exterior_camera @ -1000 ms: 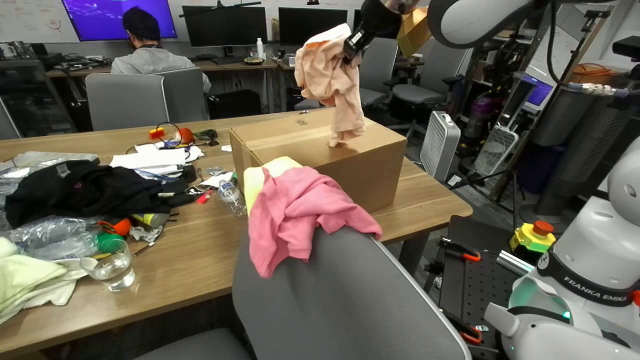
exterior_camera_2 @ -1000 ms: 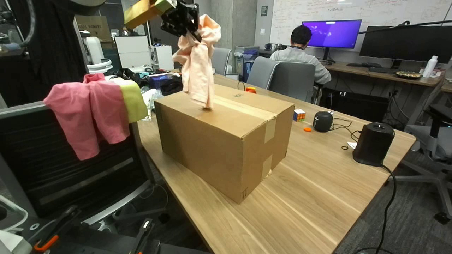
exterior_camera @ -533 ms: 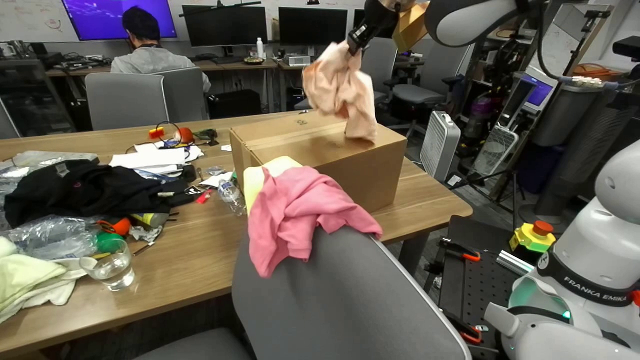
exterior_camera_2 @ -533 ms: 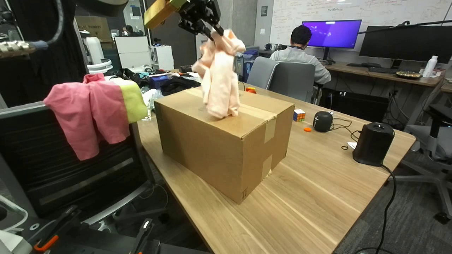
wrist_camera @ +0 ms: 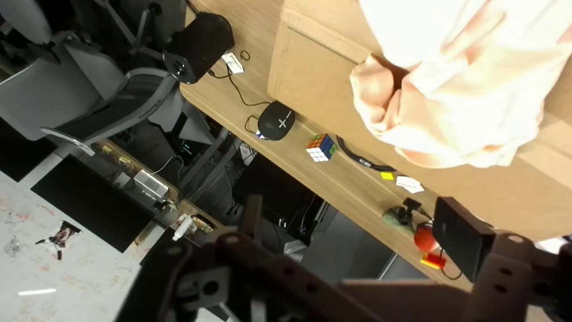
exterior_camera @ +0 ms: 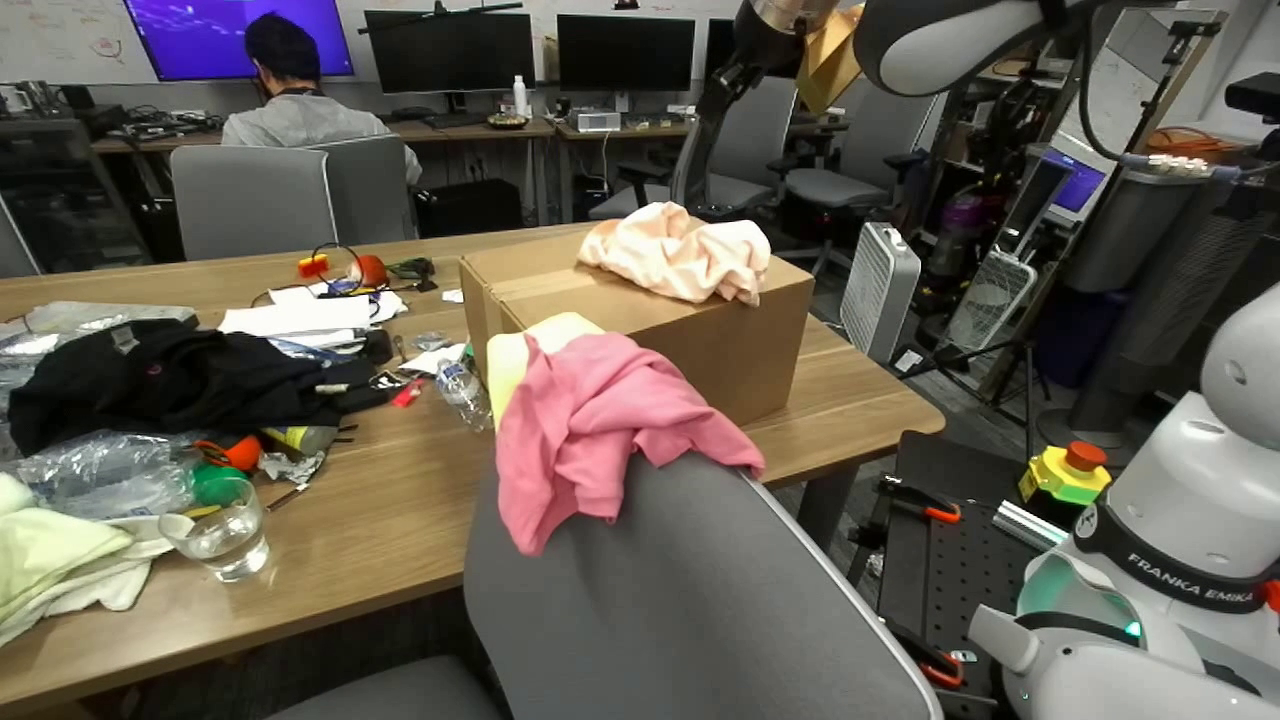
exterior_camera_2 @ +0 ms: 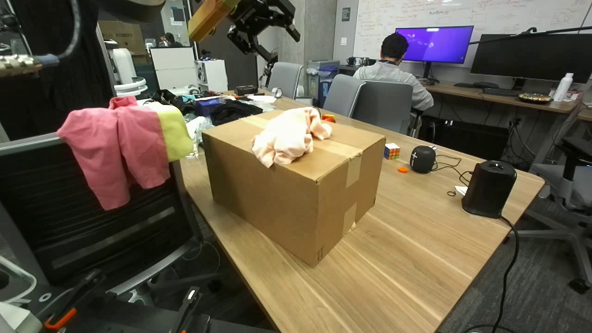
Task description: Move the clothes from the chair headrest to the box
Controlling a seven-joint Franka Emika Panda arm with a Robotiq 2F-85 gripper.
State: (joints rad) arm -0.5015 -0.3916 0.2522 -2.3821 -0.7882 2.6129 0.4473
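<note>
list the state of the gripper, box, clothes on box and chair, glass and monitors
Gripper, open
Cardboard box, closed and taped
Peach cloth, crumpled, unheld, on the box
Pink garment, draped over the chair back
Yellow cloth, draped there too, partly covered
Glass, partly filled with clear liquid
Purple monitor, lit
Black monitors, dark

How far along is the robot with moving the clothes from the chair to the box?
Done: the peach garment lies crumpled on top of the box. In hand: nothing; the open gripper is clear of it. Left: the pink garment and the yellow cloth, both draped over the chair back.
</note>
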